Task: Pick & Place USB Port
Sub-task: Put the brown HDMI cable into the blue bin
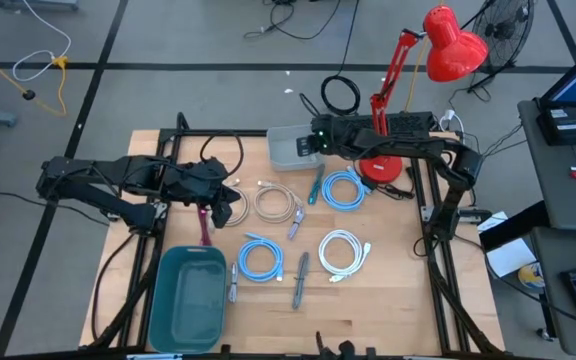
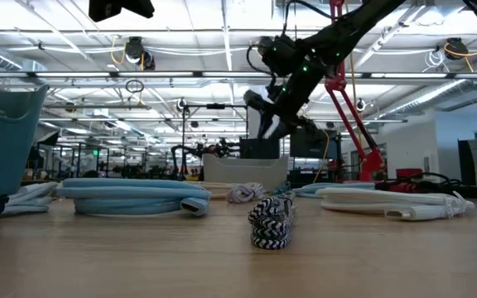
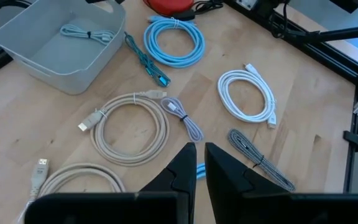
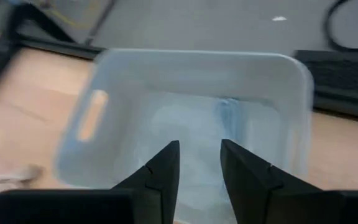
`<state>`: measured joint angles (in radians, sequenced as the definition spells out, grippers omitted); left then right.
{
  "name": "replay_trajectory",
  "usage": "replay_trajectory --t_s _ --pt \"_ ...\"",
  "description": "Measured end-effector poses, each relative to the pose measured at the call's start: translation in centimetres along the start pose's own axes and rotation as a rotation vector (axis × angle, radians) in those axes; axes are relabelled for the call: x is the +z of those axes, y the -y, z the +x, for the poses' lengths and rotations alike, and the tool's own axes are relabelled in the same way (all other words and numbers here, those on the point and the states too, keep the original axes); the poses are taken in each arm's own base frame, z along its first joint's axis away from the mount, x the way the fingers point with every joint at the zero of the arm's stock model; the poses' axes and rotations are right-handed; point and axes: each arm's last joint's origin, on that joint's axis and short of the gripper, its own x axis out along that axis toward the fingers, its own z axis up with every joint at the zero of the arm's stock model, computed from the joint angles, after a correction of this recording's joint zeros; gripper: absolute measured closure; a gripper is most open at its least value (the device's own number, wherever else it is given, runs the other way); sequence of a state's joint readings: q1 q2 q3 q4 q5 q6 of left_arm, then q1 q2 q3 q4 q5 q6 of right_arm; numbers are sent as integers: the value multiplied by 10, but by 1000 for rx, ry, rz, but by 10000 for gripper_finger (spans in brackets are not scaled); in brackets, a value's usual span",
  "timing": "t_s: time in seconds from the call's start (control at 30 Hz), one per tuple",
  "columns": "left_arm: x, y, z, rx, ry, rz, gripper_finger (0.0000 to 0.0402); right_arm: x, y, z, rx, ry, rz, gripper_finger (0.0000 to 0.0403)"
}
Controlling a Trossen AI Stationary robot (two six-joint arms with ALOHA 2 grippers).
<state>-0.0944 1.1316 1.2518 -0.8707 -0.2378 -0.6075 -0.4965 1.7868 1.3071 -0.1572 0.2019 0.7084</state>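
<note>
My high camera looks straight down on the whole worktop [image 1: 368,310]. My low one sits at its surface, facing the room. Both wrist cameras share the grey bin [image 3: 55,53], the right one close above it.

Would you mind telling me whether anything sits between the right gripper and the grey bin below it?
Nothing visible does. The right gripper hangs directly above the grey bin with its fingers parted, and only a small light-blue cable lies on the bin's floor.

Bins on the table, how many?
2: a grey bin at the far edge under the right gripper, and a teal bin at the near left corner.
</note>
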Motion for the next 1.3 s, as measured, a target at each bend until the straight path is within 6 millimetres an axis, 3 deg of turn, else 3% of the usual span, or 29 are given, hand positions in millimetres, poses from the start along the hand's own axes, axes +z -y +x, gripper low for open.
replay_trajectory --t_s 0.23,0.53,0.8,1.03,1.3 --pt "0 0 0 0 0 0 366 24 -27 -20 356 124 16 296" --pt "0 0 0 1 1 8 366 36 -65 -81 819 182 -89 295" --pt "0 0 0 -1 4 36 366 16 -91 -128 1137 -14 -167 304" --pt "1 0 0 -3 8 61 366 -12 -122 -160 1335 -59 -186 311" --pt "0 1 0 -45 -19 71 366 -43 -138 -175 1399 -36 -412 312"
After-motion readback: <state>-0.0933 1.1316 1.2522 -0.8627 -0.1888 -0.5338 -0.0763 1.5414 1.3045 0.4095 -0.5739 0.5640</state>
